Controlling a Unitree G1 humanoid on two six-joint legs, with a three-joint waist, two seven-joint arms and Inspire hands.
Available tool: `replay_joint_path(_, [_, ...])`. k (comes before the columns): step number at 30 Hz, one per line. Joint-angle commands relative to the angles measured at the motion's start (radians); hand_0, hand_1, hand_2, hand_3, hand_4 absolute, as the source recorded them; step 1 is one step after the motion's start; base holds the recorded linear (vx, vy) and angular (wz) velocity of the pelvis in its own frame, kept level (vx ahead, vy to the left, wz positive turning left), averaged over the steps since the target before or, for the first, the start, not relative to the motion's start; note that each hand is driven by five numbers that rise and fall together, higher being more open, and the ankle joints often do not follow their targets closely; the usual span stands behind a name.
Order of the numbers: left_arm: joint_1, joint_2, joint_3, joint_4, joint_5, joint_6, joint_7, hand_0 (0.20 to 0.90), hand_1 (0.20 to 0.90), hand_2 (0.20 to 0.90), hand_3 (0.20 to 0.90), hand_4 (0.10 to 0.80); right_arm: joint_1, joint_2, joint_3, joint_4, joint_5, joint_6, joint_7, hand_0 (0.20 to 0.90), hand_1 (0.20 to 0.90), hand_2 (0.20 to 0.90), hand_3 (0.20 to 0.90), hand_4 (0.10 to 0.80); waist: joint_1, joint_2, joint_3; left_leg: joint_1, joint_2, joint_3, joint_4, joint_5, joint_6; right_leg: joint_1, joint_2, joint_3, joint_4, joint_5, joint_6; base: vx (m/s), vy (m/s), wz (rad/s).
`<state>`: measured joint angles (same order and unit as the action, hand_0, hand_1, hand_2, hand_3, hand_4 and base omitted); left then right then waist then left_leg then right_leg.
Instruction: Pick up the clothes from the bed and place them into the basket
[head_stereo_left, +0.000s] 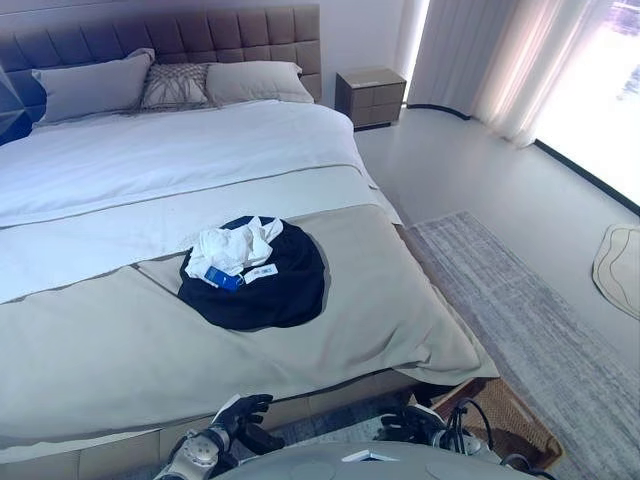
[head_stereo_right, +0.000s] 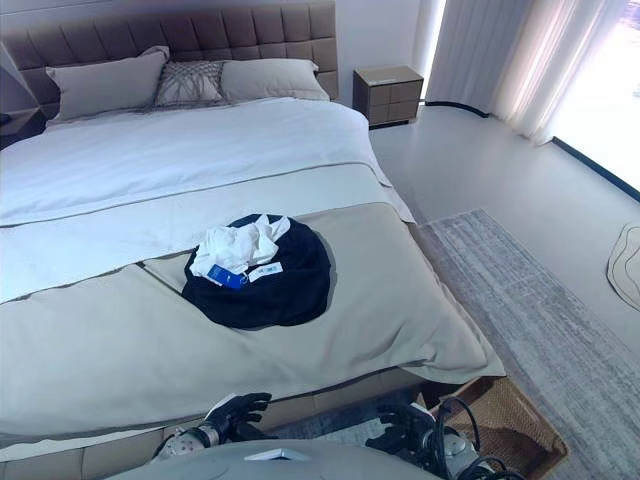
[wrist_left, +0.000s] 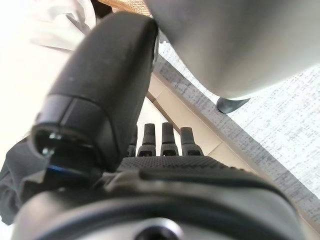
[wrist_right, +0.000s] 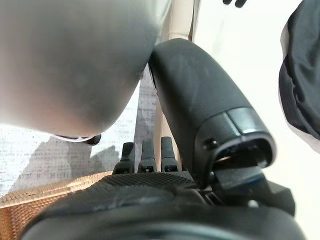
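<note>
my head views take in the whole bed (head_stereo_left: 120, 340), and on its grey-beige cover, near the middle and toward the foot, lies the pile of clothes (head_stereo_left: 255, 272): a dark navy garment spread in a rough round, with a crumpled white garment (head_stereo_left: 232, 246) on its far left part and a small blue tag (head_stereo_left: 222, 279) and a white label at the white piece's near edge. nothing touches the pile; both my hands are well apart from it, low at the near edge below the foot of the bed.

my left hand (head_stereo_left: 238, 415) shows at the lower left and my right hand (head_stereo_right: 405, 430) at the lower right. the basket (head_stereo_right: 510, 420), a brown woven one, sits on the floor by the near right corner of the bed, just beside my right hand, at the edge of a grey rug (head_stereo_left: 530, 330).

the wrist views add what the head views cannot: in the left one my fingers (wrist_left: 169, 140) stand straight in a row, spread a little, holding nothing, thumb out. in the right one my fingers (wrist_right: 145, 155) are likewise straight and empty, with a strip of woven basket (wrist_right: 30, 205) close by and a dark edge of the clothes on the bed past the thumb.

far off are pillows (head_stereo_left: 95, 85), a headboard, a nightstand (head_stereo_left: 371, 95) and curtains (head_stereo_left: 500, 60).
</note>
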<state>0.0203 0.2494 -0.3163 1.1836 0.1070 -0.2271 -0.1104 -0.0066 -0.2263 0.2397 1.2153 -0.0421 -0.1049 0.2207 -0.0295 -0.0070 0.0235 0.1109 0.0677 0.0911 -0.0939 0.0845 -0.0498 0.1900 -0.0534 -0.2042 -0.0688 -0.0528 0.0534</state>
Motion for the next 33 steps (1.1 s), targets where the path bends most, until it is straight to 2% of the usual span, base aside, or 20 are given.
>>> replay_joint_path(1, [-0.091, -0.018, 0.023, 0.041, 0.007, -0.082, 0.076, 0.900, 0.900, 0.900, 0.900, 0.800, -0.060, -0.006, 0.006, 0.034, 0.010, -0.071, -0.057, 0.900, 0.900, 0.900, 0.900, 0.800, 0.011, -0.002, 0.041, 0.044, -0.035, 0.001, 0.009, -0.134, 0.041, -0.066, -0.012, 0.043, 0.066, -0.004, 0.027, -0.009, -0.055, -0.05])
replay_joint_path(2, [-0.093, -0.010, 0.009, 0.037, 0.102, -0.110, 0.199, 0.900, 0.900, 0.900, 0.900, 0.800, -0.063, -0.009, 0.001, 0.025, 0.037, -0.113, -0.108, 0.900, 0.900, 0.900, 0.900, 0.800, 0.009, 0.004, 0.045, 0.043, -0.036, -0.004, 0.010, -0.132, 0.041, -0.068, -0.011, 0.045, 0.069, -0.005, 0.025, -0.009, -0.056, -0.04])
replay_joint_path(5, [-0.120, 0.013, -0.021, 0.007, 0.130, -0.147, 0.339, 0.900, 0.900, 0.900, 0.900, 0.800, -0.079, -0.026, 0.013, -0.027, 0.038, -0.196, -0.220, 0.900, 0.900, 0.900, 0.900, 0.800, 0.001, 0.019, 0.055, 0.034, -0.038, -0.008, 0.015, -0.130, 0.038, -0.078, -0.011, 0.048, 0.076, -0.009, 0.023, -0.040, -0.051, -0.01])
replay_joint_path(8, [-0.138, 0.031, -0.027, -0.042, 0.131, -0.161, 0.412, 0.900, 0.900, 0.900, 0.900, 0.800, -0.094, -0.050, 0.033, -0.093, -0.035, -0.239, -0.355, 0.900, 0.900, 0.900, 0.900, 0.800, -0.002, 0.031, 0.068, 0.025, -0.043, -0.013, 0.019, -0.129, 0.038, -0.087, -0.012, 0.049, 0.078, -0.009, 0.020, -0.075, -0.040, 0.00])
replay_joint_path(10, [-0.142, 0.055, -0.024, -0.121, 0.144, -0.162, 0.486, 0.900, 0.900, 0.900, 0.900, 0.800, -0.105, -0.081, 0.071, -0.217, -0.124, -0.241, -0.468, 0.900, 0.900, 0.900, 0.900, 0.800, 0.004, 0.042, 0.081, 0.015, -0.048, -0.021, 0.026, -0.128, 0.034, -0.092, -0.014, 0.045, 0.074, -0.007, 0.016, -0.093, -0.085, 0.03])
replay_joint_path(14, [-0.124, 0.086, 0.028, -0.256, 0.122, -0.130, 0.531, 0.900, 0.900, 0.900, 0.900, 0.800, -0.117, -0.136, 0.116, -0.418, -0.243, -0.215, -0.606, 0.900, 0.900, 0.900, 0.900, 0.800, 0.028, 0.050, 0.100, -0.030, -0.062, -0.048, 0.069, -0.126, 0.019, -0.106, -0.024, 0.034, 0.069, 0.001, 0.007, -0.085, -0.059, 0.09])
replay_joint_path(16, [-0.112, 0.094, 0.055, -0.316, 0.087, -0.120, 0.516, 0.900, 0.900, 0.900, 0.900, 0.800, -0.133, -0.166, 0.132, -0.482, -0.272, -0.202, -0.641, 0.900, 0.900, 0.900, 0.900, 0.800, 0.051, 0.048, 0.111, -0.065, -0.076, -0.100, 0.110, -0.129, 0.011, -0.115, -0.029, 0.043, 0.065, 0.008, -0.001, -0.093, -0.009, 0.16])
replay_joint_path(18, [-0.103, 0.098, 0.074, -0.360, 0.055, -0.122, 0.491, 0.900, 0.900, 0.900, 0.900, 0.800, -0.161, -0.190, 0.148, -0.514, -0.313, -0.189, -0.666, 0.900, 0.900, 0.900, 0.900, 0.800, 0.074, 0.042, 0.125, -0.097, -0.077, -0.143, 0.150, -0.129, 0.002, -0.126, -0.037, 0.045, 0.077, 0.008, -0.009, -0.065, 0.062, 0.20])
replay_joint_path(20, [-0.104, 0.095, 0.079, -0.374, 0.053, -0.123, 0.470, 0.900, 0.900, 0.900, 0.900, 0.800, -0.176, -0.204, 0.158, -0.528, -0.314, -0.177, -0.675, 0.900, 0.900, 0.900, 0.900, 0.800, 0.083, 0.039, 0.131, -0.107, -0.064, -0.145, 0.153, -0.118, -0.006, -0.126, -0.041, 0.038, 0.083, 0.008, -0.012, -0.011, 0.102, 0.21])
replay_joint_path(25, [-0.145, 0.088, 0.049, -0.400, 0.021, -0.119, 0.397, 0.900, 0.900, 0.900, 0.900, 0.800, -0.245, -0.223, 0.154, -0.551, -0.198, -0.100, -0.709, 0.900, 0.900, 0.900, 0.900, 0.800, 0.103, 0.040, 0.149, -0.179, 0.008, -0.059, 0.112, -0.043, -0.038, -0.106, -0.070, -0.022, 0.112, -0.028, -0.009, 0.064, 0.221, 0.35])
replay_joint_path(26, [-0.154, 0.086, 0.041, -0.399, 0.007, -0.121, 0.396, 0.900, 0.900, 0.900, 0.900, 0.800, -0.259, -0.223, 0.153, -0.550, -0.188, -0.090, -0.724, 0.900, 0.900, 0.900, 0.900, 0.800, 0.105, 0.041, 0.151, -0.191, 0.013, -0.055, 0.112, -0.041, -0.039, -0.111, -0.075, -0.027, 0.118, -0.033, -0.009, 0.063, 0.289, 0.41])
replay_joint_path(27, [-0.160, 0.085, 0.041, -0.397, 0.003, -0.119, 0.395, 0.900, 0.900, 0.900, 0.900, 0.800, -0.267, -0.223, 0.151, -0.543, -0.184, -0.088, -0.728, 0.900, 0.900, 0.900, 0.900, 0.800, 0.105, 0.041, 0.151, -0.191, 0.008, -0.051, 0.117, -0.047, -0.035, -0.114, -0.082, -0.029, 0.122, -0.034, -0.007, 0.066, 0.270, 0.36])
replay_joint_path(30, [-0.170, 0.072, 0.035, -0.412, -0.037, -0.086, 0.426, 0.900, 0.900, 0.900, 0.900, 0.800, -0.305, -0.204, 0.146, -0.535, -0.146, -0.052, -0.762, 0.900, 0.900, 0.900, 0.900, 0.800, 0.115, 0.035, 0.149, -0.177, -0.019, -0.033, 0.126, -0.079, -0.007, -0.142, -0.146, -0.053, 0.167, -0.027, 0.028, 0.125, 0.324, 0.18])
replay_joint_path(33, [-0.135, 0.085, 0.034, -0.453, -0.033, -0.079, 0.449, 0.900, 0.900, 0.900, 0.900, 0.800, -0.297, -0.192, 0.137, -0.575, -0.178, -0.050, -0.765, 0.900, 0.900, 0.900, 0.900, 0.800, 0.125, 0.026, 0.148, -0.153, -0.037, -0.011, 0.128, -0.098, 0.026, -0.130, -0.169, -0.049, 0.198, -0.032, 0.043, 0.235, 0.272, -0.11])
